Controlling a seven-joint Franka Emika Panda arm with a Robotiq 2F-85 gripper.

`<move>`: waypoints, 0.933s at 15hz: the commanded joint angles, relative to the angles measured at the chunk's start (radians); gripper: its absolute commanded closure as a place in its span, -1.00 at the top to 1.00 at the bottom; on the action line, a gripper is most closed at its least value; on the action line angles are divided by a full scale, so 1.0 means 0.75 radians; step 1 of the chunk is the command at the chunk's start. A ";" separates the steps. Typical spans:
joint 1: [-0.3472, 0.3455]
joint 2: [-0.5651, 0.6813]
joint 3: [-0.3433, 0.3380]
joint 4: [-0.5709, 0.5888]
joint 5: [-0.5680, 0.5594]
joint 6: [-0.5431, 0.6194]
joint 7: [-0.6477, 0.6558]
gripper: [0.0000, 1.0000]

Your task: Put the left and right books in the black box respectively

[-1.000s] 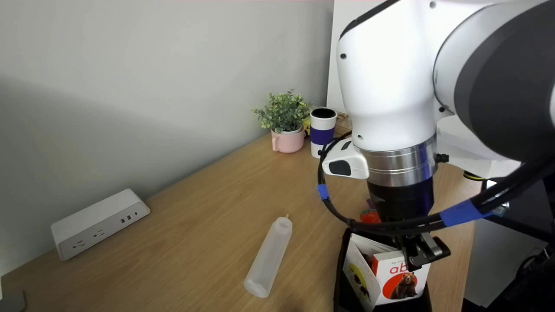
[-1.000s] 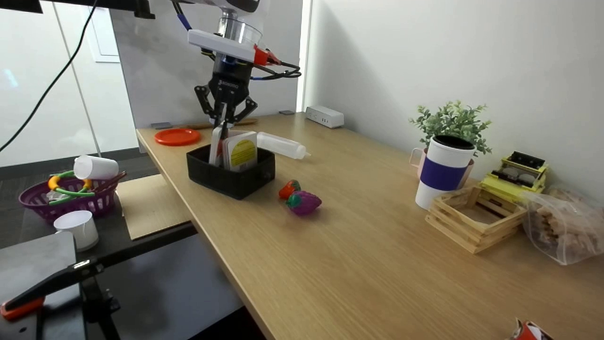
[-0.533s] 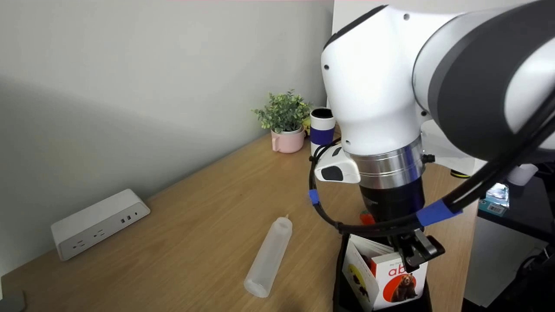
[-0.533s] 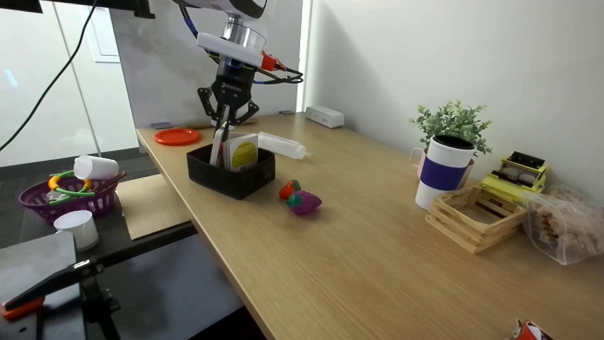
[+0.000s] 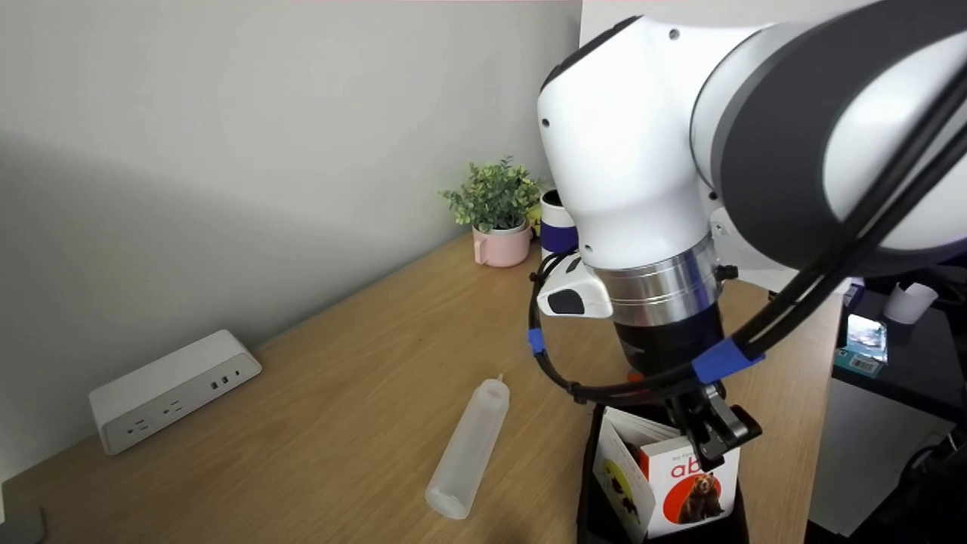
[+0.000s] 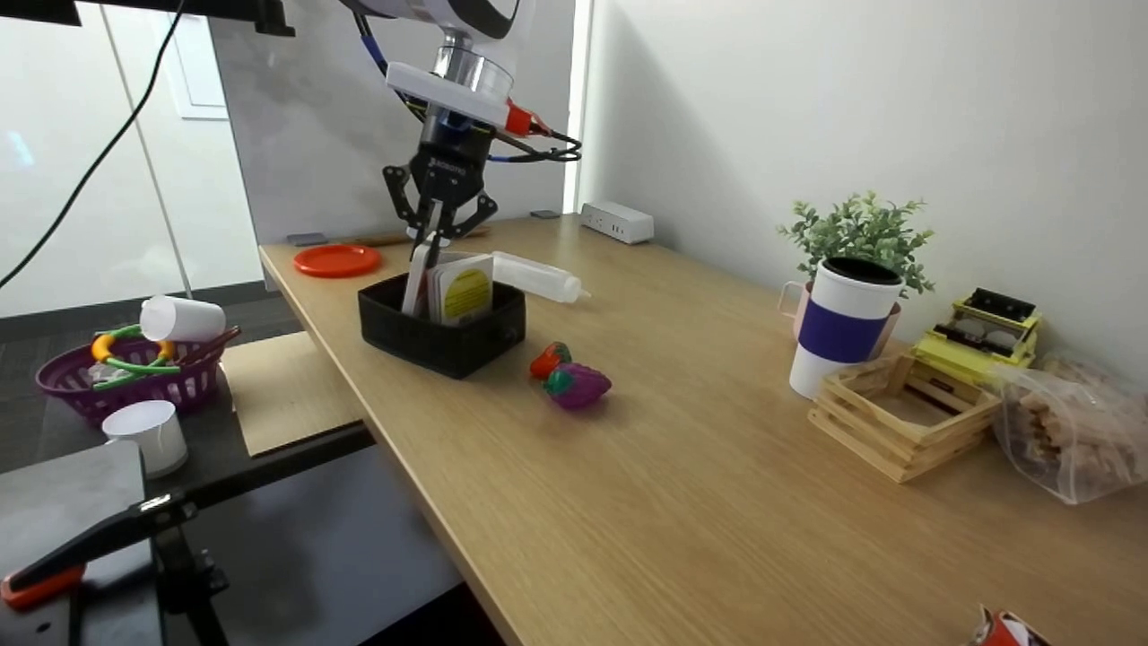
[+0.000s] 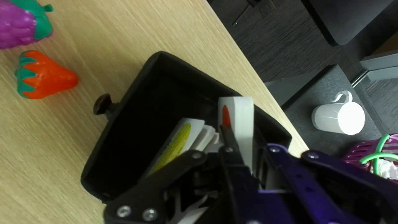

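The black box stands on the table near its edge; it also shows in the wrist view. The yellow-picture book stands in it, partly fanned open, and shows in the wrist view. The red-picture book stands in the box beside it, slightly tilted, with its white edge up in the wrist view. My gripper is over the box, its fingers on both sides of the red-picture book's upper part, shut on it. In the wrist view my gripper hides the book's lower part.
A clear squeeze bottle lies beside the box. A toy strawberry and a purple toy fruit lie close to it. A red plate is near the table edge. A white power strip stands by the wall.
The arm leans over to the left in one exterior view and to the right in the other. The gripper, books and box have shifted slightly the same way. The fingers stay on the red-picture book.
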 commanded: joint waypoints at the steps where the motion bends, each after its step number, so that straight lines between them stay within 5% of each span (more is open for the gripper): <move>1: 0.003 0.032 -0.014 0.019 -0.029 0.023 0.014 -0.93; 14: 0.023 -0.210 0.005 -0.138 -0.012 0.019 0.132 -0.93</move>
